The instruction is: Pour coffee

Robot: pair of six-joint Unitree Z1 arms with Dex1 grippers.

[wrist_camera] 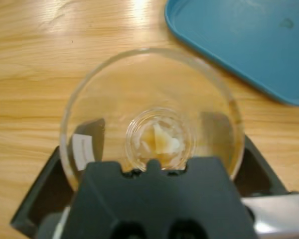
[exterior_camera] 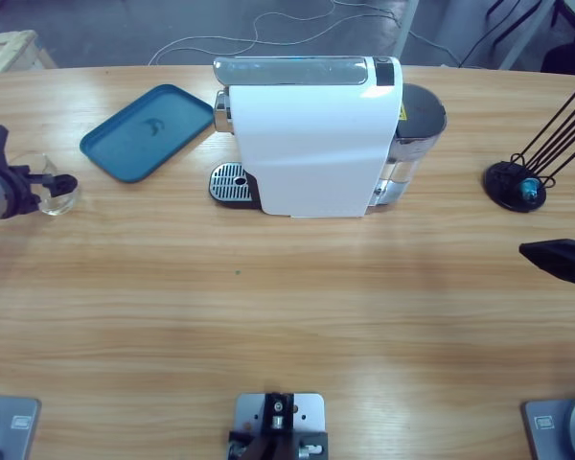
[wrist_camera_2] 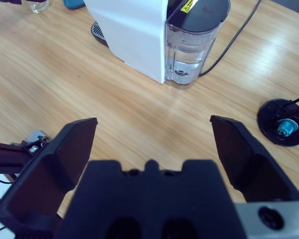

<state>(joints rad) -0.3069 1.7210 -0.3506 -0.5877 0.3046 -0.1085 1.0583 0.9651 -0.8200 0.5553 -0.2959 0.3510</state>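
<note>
The left gripper point(exterior_camera: 59, 184) has its jaws closed around a clear glass cup point(exterior_camera: 56, 195) at the far left of the desk point(exterior_camera: 287, 316), just beside the blue tray point(exterior_camera: 146, 132). Down the left wrist view, the glass cup point(wrist_camera: 150, 117) sits gripped on both sides, and only the desk's wood and some reflections show through the empty bottom. The right gripper point(wrist_camera_2: 152, 144) hangs with its jaws spread wide and empty over bare wood, well apart from the white coffee machine point(exterior_camera: 311, 134) and the black capsule stand point(exterior_camera: 516, 184).

The step in hand looks like carrying the glass to the machine. To do it well, the left arm should keep the cup level and the grip steady, since smooth glass may slip. It should end centred on the drip grate point(exterior_camera: 232, 180) under the spout point(exterior_camera: 222, 110), rim clear of it. The tray edge is close, so a clean lift before travelling seems wise.
</note>
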